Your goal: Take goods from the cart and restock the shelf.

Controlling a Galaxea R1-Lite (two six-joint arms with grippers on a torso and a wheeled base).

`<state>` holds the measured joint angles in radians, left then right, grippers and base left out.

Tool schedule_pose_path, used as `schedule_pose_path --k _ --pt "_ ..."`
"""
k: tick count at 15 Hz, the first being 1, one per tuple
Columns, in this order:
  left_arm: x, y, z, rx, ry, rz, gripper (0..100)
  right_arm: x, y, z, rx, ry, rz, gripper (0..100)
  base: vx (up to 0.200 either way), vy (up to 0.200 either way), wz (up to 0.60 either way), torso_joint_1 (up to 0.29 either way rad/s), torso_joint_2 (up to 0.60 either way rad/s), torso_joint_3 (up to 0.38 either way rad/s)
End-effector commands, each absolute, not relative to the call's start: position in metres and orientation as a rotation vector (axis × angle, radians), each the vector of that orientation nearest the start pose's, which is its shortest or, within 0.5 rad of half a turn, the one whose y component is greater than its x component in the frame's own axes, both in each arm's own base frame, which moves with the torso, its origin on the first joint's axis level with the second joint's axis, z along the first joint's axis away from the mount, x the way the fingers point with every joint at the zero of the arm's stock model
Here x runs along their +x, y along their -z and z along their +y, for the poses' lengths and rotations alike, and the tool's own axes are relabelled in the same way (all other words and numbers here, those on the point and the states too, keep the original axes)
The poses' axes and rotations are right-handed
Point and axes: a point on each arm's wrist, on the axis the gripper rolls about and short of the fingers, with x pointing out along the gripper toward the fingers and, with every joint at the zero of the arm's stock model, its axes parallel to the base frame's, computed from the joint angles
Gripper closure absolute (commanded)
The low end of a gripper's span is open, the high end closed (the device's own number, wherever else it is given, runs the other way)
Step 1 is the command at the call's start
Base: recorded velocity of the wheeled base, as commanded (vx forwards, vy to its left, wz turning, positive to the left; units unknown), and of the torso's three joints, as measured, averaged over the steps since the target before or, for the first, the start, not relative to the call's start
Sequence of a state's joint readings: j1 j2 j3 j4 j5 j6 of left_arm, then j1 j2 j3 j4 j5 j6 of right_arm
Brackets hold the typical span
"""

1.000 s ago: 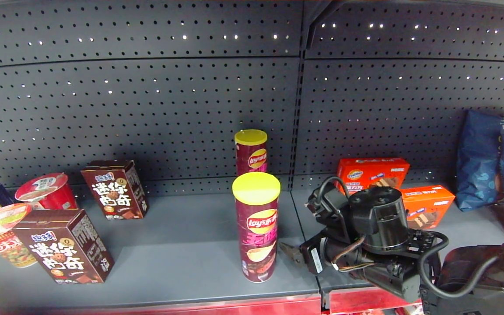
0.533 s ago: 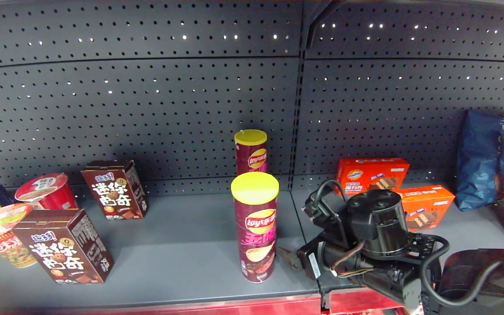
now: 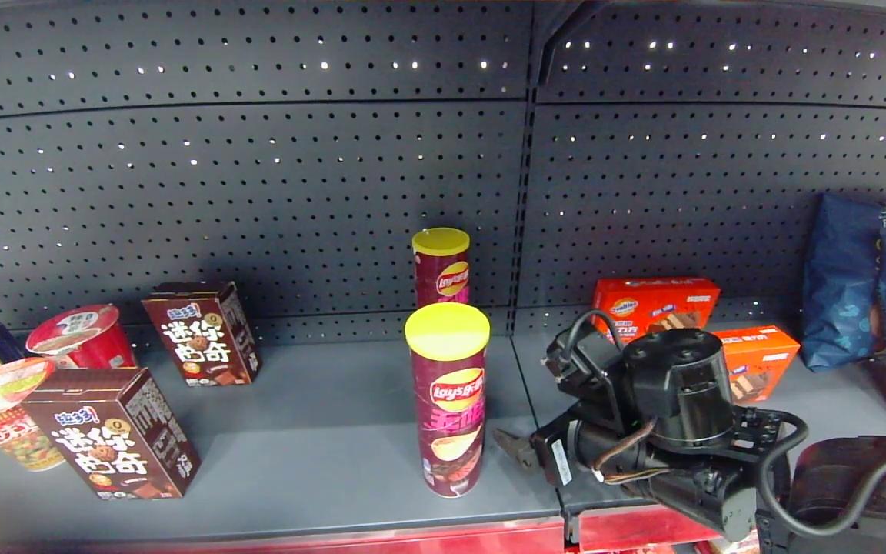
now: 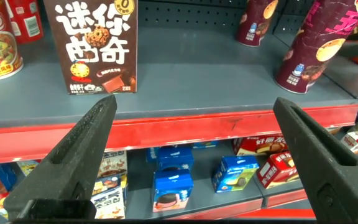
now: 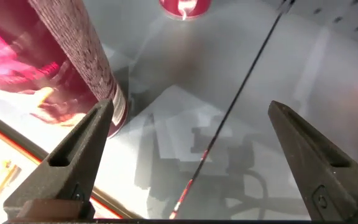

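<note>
Fingers of the right gripper (image 5: 190, 111) stand spread wide and empty, just beside the tall maroon chip can with yellow lid (image 3: 449, 400), upright near the grey metal shelf's (image 3: 320, 438) front edge. Left gripper's (image 4: 194, 104) fingers also gape empty, facing that edge.

back: dark pegboard panel (image 3: 258, 192) | deck: grey shelf (image 3: 320, 438) | edge: red strip (image 3: 412, 537)

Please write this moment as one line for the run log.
front chip can: upright on shelf, not gripped | right end effector: open, beside can | left end effector: open, facing shelf front
</note>
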<state>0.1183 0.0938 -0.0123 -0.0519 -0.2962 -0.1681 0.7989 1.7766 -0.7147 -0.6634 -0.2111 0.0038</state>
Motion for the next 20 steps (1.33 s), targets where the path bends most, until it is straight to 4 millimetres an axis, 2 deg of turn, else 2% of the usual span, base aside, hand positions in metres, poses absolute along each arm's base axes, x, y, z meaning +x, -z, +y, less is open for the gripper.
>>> schedule_pose_path --k 1,2,3,4,5,8,9,10,12,13,14,15,16,20 --pt "-0.016 -0.086 -0.009 -0.173 0.173 0.046 0 0.205 -0.167 0.203 -0.146 -0.564 0.268 0 0.000 0.000 0.00 0.000 0.00 0.000" --pt "-0.016 -0.086 -0.009 -0.173 0.173 0.045 0 0.200 -0.180 0.197 -0.122 -0.561 0.229 0 0.000 0.000 0.00 0.000 0.00 0.000" --pt "-0.016 -0.086 -0.009 -0.173 0.175 0.045 0 0.192 -0.201 0.184 -0.086 -0.546 0.166 0 0.000 0.000 0.00 0.000 0.00 0.000" --pt "-0.016 -0.086 -0.008 -0.173 0.175 0.046 0 0.187 -0.211 0.166 -0.060 -0.509 0.128 0 0.000 0.000 0.00 0.000 0.00 0.000" --pt "-0.016 -0.086 -0.009 -0.173 0.175 0.045 0 0.181 -0.216 0.155 -0.049 -0.491 0.107 0 0.000 0.000 0.00 0.000 0.00 0.000" --pt "-0.016 -0.086 -0.009 -0.169 0.184 0.045 0 0.155 -0.225 0.098 -0.009 -0.370 0.033 0 0.000 0.000 0.00 0.000 0.00 0.000" --pt "-0.016 -0.086 -0.009 -0.169 0.184 0.047 0 0.151 -0.226 0.090 -0.004 -0.348 0.022 0 0.000 0.000 0.00 0.000 0.00 0.000" --pt "-0.016 -0.086 -0.009 -0.169 0.183 0.047 0 0.135 -0.221 0.068 0.005 -0.278 0.001 0 0.000 0.000 0.00 0.000 0.00 0.000" --pt "-0.016 -0.086 -0.009 -0.170 0.183 0.047 0 0.112 -0.208 0.039 0.010 -0.160 -0.019 0 0.000 0.000 0.00 0.000 0.00 0.000" --pt "-0.016 -0.086 -0.009 -0.171 0.184 0.048 0 0.096 -0.195 0.024 0.009 -0.080 -0.018 0 0.000 0.000 0.00 0.000 0.00 0.000" --pt "-0.016 -0.086 -0.009 -0.171 0.184 0.048 0 0.088 -0.188 0.019 0.009 -0.048 -0.018 0 0.000 0.000 0.00 0.000 0.00 0.000" --pt "-0.016 -0.086 -0.009 -0.172 0.184 0.047 0 0.064 -0.167 0.009 0.008 -0.002 -0.010 0 0.000 0.000 0.00 0.000 0.00 0.000" --pt "-0.016 -0.086 -0.009 -0.174 0.184 0.050 0 0.051 -0.155 0.006 0.011 0.012 -0.019 0 0.000 0.000 0.00 0.000 0.00 0.000" --pt "-0.016 -0.086 -0.009 -0.186 0.182 0.050 0 0.022 -0.126 -0.002 0.011 0.103 -0.042 0 0.000 0.000 0.00 0.000 0.00 0.000"
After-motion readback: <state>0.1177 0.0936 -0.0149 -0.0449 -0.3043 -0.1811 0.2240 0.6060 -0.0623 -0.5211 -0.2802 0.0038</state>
